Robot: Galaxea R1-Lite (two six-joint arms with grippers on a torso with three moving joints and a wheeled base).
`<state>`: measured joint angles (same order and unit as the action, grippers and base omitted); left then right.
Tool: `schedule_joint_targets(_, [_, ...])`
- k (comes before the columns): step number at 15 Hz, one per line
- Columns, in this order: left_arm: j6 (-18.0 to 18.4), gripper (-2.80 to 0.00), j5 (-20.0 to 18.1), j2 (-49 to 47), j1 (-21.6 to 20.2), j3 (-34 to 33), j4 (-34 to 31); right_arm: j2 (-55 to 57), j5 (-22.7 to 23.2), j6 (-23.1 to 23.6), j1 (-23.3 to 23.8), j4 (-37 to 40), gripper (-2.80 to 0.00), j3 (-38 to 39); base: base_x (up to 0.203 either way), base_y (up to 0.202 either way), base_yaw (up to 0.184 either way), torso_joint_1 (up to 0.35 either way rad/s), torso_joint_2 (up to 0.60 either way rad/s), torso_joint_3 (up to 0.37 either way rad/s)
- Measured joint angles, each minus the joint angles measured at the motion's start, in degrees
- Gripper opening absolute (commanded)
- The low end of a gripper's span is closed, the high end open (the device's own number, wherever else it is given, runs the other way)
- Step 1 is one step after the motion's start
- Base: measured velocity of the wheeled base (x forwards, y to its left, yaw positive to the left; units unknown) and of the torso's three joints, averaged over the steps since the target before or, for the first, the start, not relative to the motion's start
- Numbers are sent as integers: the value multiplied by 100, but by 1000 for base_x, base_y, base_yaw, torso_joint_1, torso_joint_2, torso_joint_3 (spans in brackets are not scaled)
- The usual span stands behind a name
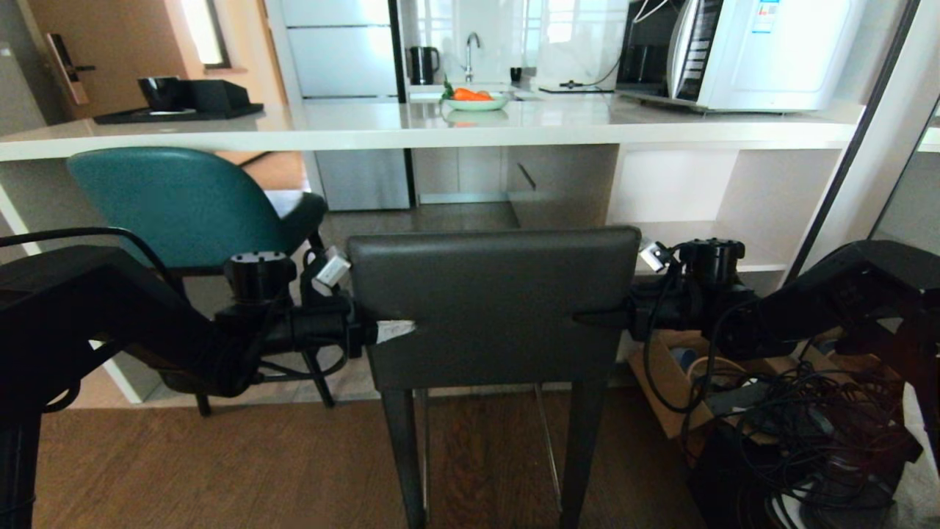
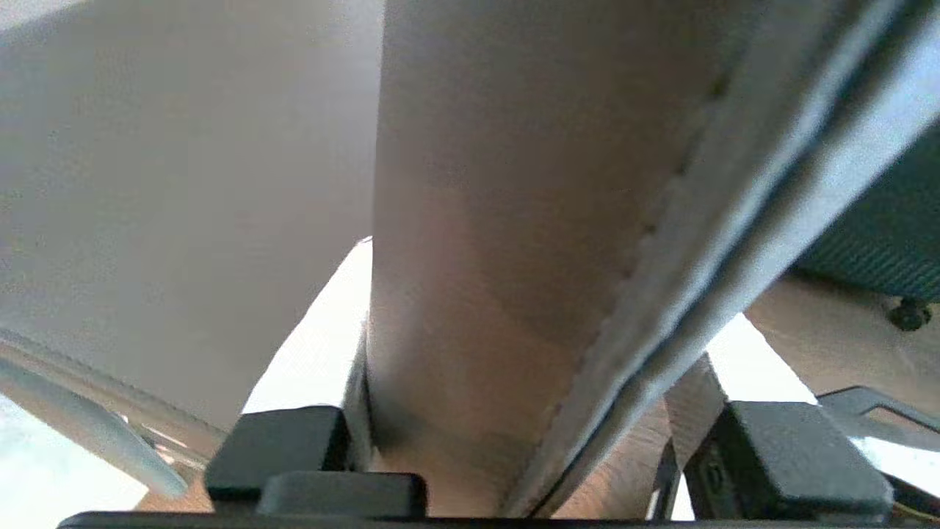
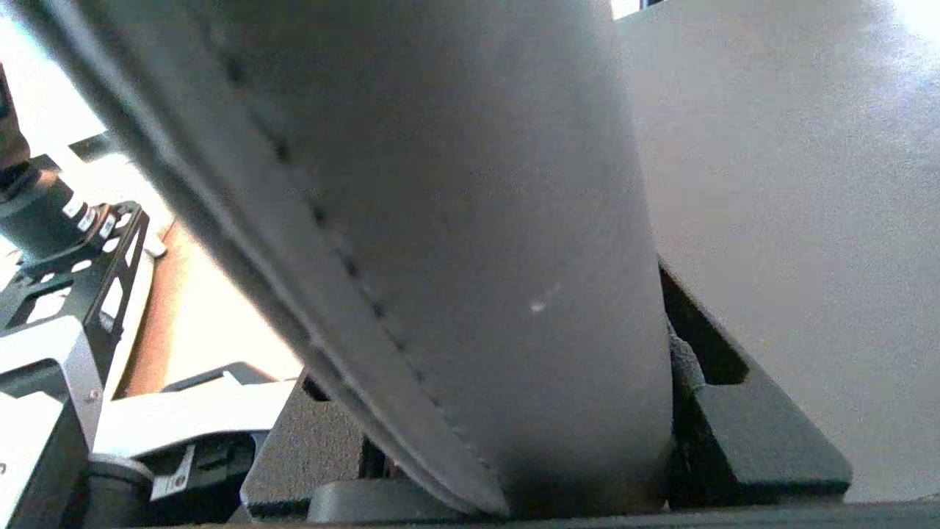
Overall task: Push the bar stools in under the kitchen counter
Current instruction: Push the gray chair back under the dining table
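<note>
The dark grey bar stool (image 1: 492, 301) stands in front of me, a little short of the kitchen counter (image 1: 367, 132). My left gripper (image 1: 396, 330) is clamped on the left edge of its square backrest (image 2: 514, 220), which fills the space between the jaws. On the opposite edge, my right gripper (image 1: 587, 319) is shut on the same backrest (image 3: 477, 220). The teal bar stool (image 1: 176, 206) is further left, with its seat partly under the counter. Both wrist views show little beyond the grey padding.
White open shelving (image 1: 683, 206) stands under the counter's right end. A cardboard box (image 1: 675, 382) and a tangle of cables (image 1: 808, 433) lie on the floor at the right. A plate of carrots (image 1: 476, 99), a microwave (image 1: 756, 51) and a black tray (image 1: 176, 110) are on the counter.
</note>
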<state>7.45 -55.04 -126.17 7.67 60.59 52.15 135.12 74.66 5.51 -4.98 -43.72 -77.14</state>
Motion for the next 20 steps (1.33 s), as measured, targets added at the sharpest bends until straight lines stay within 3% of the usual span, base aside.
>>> schedule_joint_targets(7, [-181,-280,55,-93,37,-37,94,185,-46,-500,-371,48,-280,-1025,0,0,0,0,0,0])
schedule_joint_targets(15, [-257,-280,163,-335,175,20,83,1068,-69,-1609,-510,-29,-280,-3030,0,0,0,0,0,0])
schedule_joint_targets(20, [-369,-280,186,-429,247,118,79,1566,-91,-1685,-107,-639,-280,-2949,0,0,0,0,0,0])
